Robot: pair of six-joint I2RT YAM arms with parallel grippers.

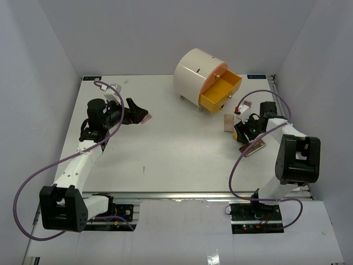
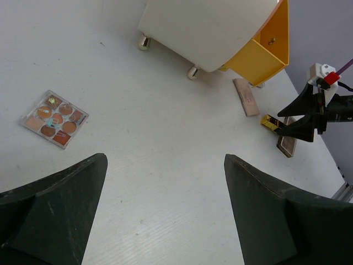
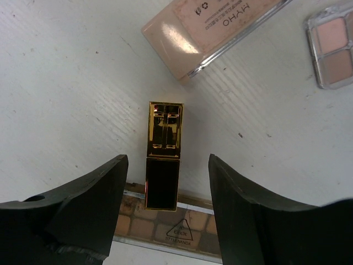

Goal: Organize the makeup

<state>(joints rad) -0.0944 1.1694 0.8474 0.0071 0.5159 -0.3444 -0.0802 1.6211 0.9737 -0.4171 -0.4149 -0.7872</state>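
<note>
A black-and-gold lipstick tube lies on the table, its black end resting over a brown palette. My right gripper is open, with a finger on each side of the tube and not touching it. A pink palette lies just beyond, and a small palette sits at the far right. My left gripper is open and empty above bare table. A clear palette with round pans lies ahead and left of it. No sponges are in view.
The cream round drawer box stands at the back with its yellow drawer pulled open towards the right arm. The pink palette lies just in front of the drawer. Side walls close in the table.
</note>
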